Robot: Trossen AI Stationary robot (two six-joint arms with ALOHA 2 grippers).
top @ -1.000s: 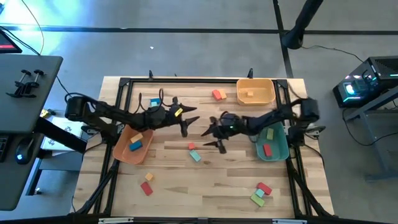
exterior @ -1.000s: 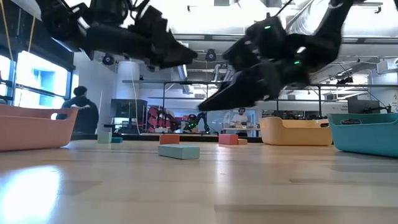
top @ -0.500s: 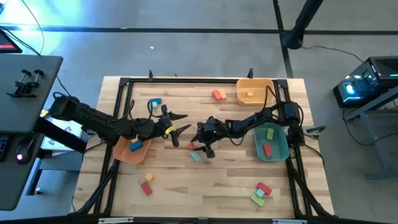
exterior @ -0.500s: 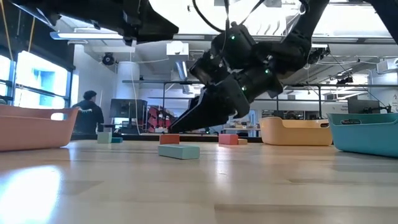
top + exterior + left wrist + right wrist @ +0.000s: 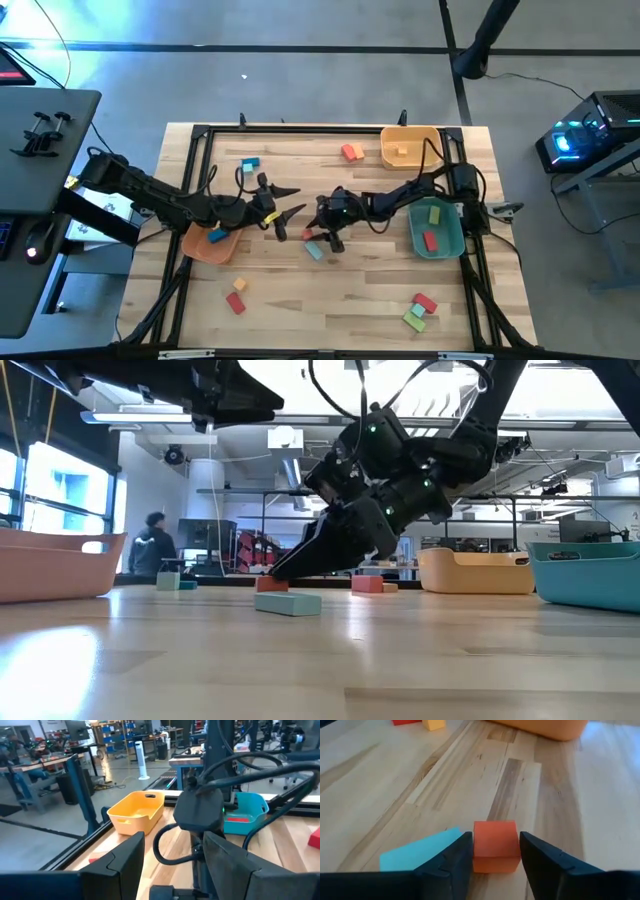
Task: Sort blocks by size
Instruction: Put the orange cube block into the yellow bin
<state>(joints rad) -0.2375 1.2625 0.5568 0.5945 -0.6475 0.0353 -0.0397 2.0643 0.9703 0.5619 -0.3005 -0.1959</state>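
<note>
right gripper (image 5: 492, 855) low at table centre, jaws spread around small red-orange cube (image 5: 494, 845) | flat teal bar (image 5: 417, 852) just beside cube | we risk nudging it on closing | left gripper (image 5: 283, 207) nearby, spread, may collide

Grey floor (image 5: 300, 80), workshop w/ benches (image 5: 45, 762) behind (bright window (image 5: 60, 490) at side).
</note>
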